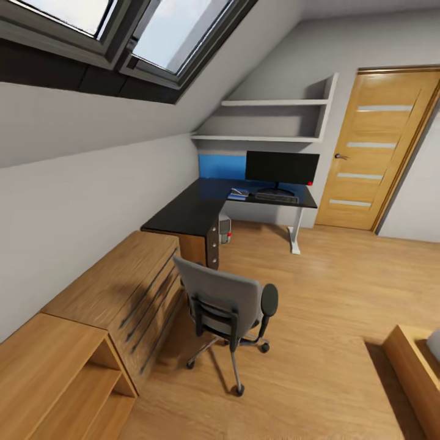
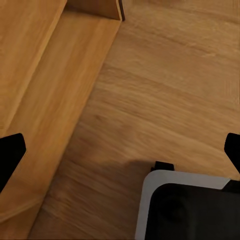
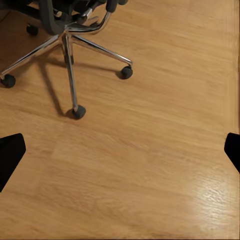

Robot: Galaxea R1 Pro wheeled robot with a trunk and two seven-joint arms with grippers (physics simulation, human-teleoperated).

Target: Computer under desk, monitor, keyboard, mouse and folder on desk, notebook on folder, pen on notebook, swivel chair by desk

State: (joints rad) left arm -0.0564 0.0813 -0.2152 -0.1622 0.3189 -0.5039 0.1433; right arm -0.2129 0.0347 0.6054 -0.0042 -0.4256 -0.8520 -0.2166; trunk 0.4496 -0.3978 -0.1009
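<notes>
Two pincers [image 2: 120, 152] [image 3: 120, 152] gape wide over floor; one swivel chair [image 1: 229, 311], one monitor [image 1: 282, 168].

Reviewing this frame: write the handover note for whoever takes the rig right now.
Both grippers, left and right, are open and empty, aimed at the wooden floor.
The monitor and keyboard are on the desk; something blue lies beside the keyboard, too small to identify.
The computer sits under the desk.
The swivel chair stands apart from the desk.
Left: check mouse, folder, notebook and pen; move the chair to the desk.
</notes>
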